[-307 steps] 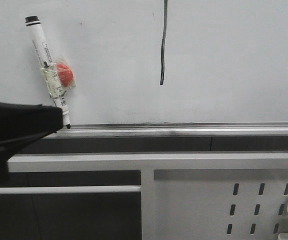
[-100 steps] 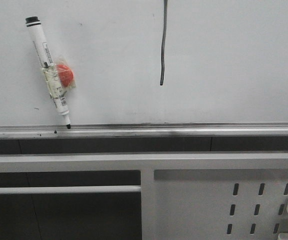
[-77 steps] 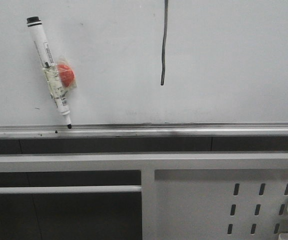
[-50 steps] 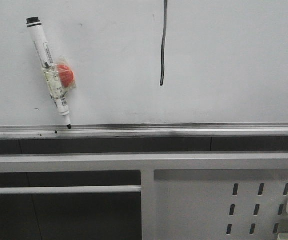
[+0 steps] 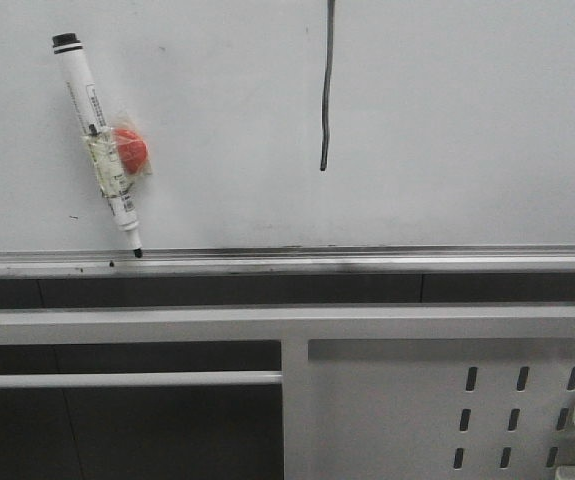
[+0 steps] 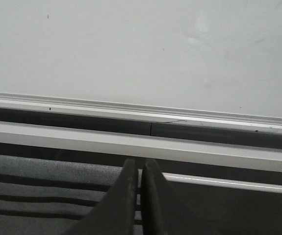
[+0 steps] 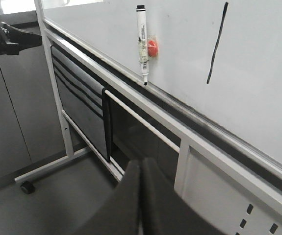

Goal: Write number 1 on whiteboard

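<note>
The whiteboard (image 5: 467,120) fills the upper front view, with a silver ledge (image 5: 367,262) along its bottom edge. The number 1 (image 5: 326,90) is a thin dark near-vertical stroke at upper centre; it also shows in the right wrist view (image 7: 217,44). A white marker pen (image 5: 97,140) with a red magnet (image 5: 130,149) sticks tilted on the board at left, tip just above the ledge; it also shows in the right wrist view (image 7: 142,41). My left gripper (image 6: 141,166) is shut and empty, below the ledge. My right gripper (image 7: 141,164) is shut and empty, well back from the board.
A white perforated metal frame (image 5: 417,400) with a horizontal bar (image 5: 127,379) stands under the board. In the right wrist view the stand's leg and castor (image 7: 27,187) rest on the grey floor, and the left arm (image 7: 3,36) shows at far left.
The dark left arm that covered the lower left of the front view 3.1 s ago has withdrawn out of that view. The marker and stroke stay put.
</note>
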Motion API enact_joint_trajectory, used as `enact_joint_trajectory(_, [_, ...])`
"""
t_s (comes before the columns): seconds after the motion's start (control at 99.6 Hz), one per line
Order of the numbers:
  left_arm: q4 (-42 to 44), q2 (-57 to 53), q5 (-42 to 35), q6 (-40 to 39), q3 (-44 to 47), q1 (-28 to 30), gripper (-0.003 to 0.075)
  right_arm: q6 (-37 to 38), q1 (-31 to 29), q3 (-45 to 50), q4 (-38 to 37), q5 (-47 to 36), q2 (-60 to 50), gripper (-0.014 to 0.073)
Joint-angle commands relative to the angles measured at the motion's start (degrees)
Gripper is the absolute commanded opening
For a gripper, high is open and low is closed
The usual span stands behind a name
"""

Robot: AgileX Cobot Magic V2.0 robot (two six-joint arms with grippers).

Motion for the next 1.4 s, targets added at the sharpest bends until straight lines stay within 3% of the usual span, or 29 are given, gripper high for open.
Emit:
enact_joint_trajectory(0.0, [-0.67, -1.28, -2.84, 0.25, 1.96, 0.04, -0.002, -0.12, -0.2, -1.24, 0.21, -4.29, 1.49, -0.0059])
enact_joint_trajectory(0.482, [-0.67, -1.28, -2.84, 0.25, 1.96, 0.04, -0.002, -0.12, -0.2, -1.02, 0.64, -5.25, 1.49, -0.0059])
enact_joint_trajectory(0.532, [-0.67, -1.28, -2.84, 0.25, 1.96, 0.04, -0.002, -0.12, -0.2, 0.35, 1.86, -8.8, 1.49, -0.0059])
enact_joint_trajectory(0.723, [-0.67, -1.28, -2.84, 0.25, 1.96, 0.04, -0.002, -0.12, -0.2, 13.82, 3.27, -35.04, 1.49, -0.0059])
enact_joint_trajectory(0.823, [-0.67, -1.28, -2.84, 0.25, 1.96, 0.04, -0.002, 2.06, -0.2, 20.14, 4.35, -43.2, 1.49, -0.0059])
enact_joint_trajectory(0.984, [-0.67, -1.28, -2.84, 0.25, 1.96, 0.04, -0.002, 1.94, -1.67, 20.04, 3.48, -34.35, 1.49, -0.0059])
enact_joint_trajectory(1.144, [-0.67, -1.28, -2.84, 0.25, 1.96, 0.04, -0.002, 1.94, -10.15, 20.04, 3.48, -32.87, 1.49, -0.0059])
enact_joint_trajectory(1.385, [-0.67, -1.28, -2.84, 0.25, 1.96, 0.04, -0.002, 1.94, -31.8, 20.04, 3.03, -30.04, 0.05, -0.0059])
